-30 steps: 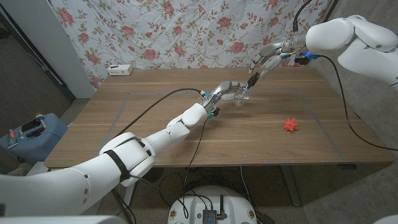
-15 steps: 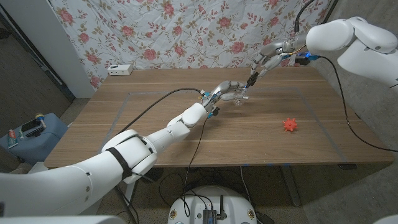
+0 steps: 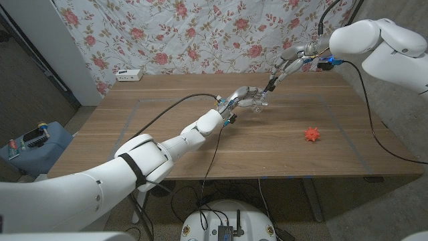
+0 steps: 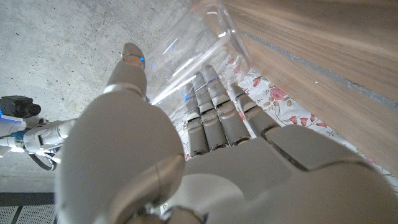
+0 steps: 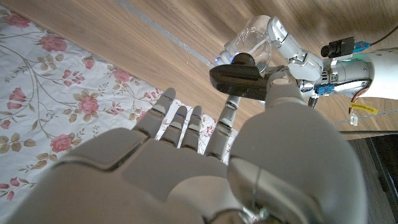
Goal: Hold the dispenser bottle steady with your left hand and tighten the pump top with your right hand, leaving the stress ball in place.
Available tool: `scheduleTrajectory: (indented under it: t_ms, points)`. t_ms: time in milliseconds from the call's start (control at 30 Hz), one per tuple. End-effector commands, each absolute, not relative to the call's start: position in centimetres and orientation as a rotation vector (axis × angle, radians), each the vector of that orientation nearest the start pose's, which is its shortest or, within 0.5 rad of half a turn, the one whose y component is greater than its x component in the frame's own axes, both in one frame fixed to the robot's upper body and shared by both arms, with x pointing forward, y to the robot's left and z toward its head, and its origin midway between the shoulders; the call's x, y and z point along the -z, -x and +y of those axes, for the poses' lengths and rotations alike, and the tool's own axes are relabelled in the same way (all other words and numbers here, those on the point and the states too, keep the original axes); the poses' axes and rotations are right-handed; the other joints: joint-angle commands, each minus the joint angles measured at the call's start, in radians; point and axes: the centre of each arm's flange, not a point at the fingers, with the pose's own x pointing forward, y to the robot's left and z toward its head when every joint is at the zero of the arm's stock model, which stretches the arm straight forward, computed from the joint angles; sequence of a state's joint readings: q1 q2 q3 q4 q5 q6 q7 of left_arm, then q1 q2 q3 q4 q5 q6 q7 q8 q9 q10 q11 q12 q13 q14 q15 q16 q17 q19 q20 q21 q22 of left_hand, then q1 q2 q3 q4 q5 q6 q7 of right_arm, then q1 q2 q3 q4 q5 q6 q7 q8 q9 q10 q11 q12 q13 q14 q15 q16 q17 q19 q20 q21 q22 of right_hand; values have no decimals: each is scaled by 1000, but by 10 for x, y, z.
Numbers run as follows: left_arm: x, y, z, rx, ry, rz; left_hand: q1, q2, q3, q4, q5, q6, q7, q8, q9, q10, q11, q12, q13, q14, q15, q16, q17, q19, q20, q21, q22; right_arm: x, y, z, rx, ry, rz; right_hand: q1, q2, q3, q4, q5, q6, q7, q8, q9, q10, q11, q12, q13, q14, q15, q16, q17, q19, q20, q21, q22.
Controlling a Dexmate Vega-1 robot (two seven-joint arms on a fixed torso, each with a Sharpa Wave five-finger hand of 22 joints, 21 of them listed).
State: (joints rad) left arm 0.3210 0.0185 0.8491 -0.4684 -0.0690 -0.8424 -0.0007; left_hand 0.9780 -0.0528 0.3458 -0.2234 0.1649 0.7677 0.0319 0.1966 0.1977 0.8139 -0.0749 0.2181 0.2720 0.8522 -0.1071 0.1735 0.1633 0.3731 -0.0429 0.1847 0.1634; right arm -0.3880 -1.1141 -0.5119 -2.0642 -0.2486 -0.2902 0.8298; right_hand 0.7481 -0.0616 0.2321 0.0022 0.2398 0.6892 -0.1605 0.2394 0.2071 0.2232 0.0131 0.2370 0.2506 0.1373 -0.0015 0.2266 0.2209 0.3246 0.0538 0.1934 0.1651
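My left hand [image 3: 242, 98] grips a clear dispenser bottle [image 3: 258, 104] past the middle of the wooden table [image 3: 190, 157]; in the left wrist view its fingers [image 4: 214, 112] wrap the clear bottle [image 4: 193, 50]. My right hand [image 3: 283, 67] reaches down from the back right, its fingertips on the black pump top [image 3: 269, 86]. In the right wrist view the pump top [image 5: 239, 79] sits between the thumb and fingers of my right hand [image 5: 186, 162], above the bottle [image 5: 252, 34]. An orange spiky stress ball [image 3: 311, 134] lies apart, to the right on the table.
A white power strip [image 3: 128, 75] lies at the table's back left edge. Tape lines [image 3: 334, 110] mark a rectangle on the tabletop. A flowered curtain [image 3: 200, 33] hangs behind. A blue box [image 3: 33, 144] stands on the floor at the left.
My right hand has closed slightly at the pump top. The left hand, the bottle and the stress ball have stayed in place.
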Motion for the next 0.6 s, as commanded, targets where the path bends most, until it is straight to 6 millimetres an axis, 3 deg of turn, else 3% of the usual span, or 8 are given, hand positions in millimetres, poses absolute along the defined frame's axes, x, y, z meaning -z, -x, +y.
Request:
scheduleTrajectory:
  t_ms: [33,600]
  points:
    - [-13,-666,5,609,-553,-913,-66,77,83,74,8,113,-53,5,5,13,-2,6,5,11,-60,5,0,7,-101,0,2,-203,-490,-250,-324,1678,-289,-21,4,-2,15,-6,-14,5,-9,3,1,8,-2,1,-1,11,1,6,0,9,1,5]
    - [-15,-661,7,610,-564,-949,-63,79,87,72,9,112,-52,4,5,12,-2,6,7,11,-62,5,0,8,-100,0,2,-205,-488,-248,-306,1653,-245,-103,18,-25,47,-25,-52,64,-28,4,-6,31,-8,1,1,32,0,6,-9,24,-4,5]
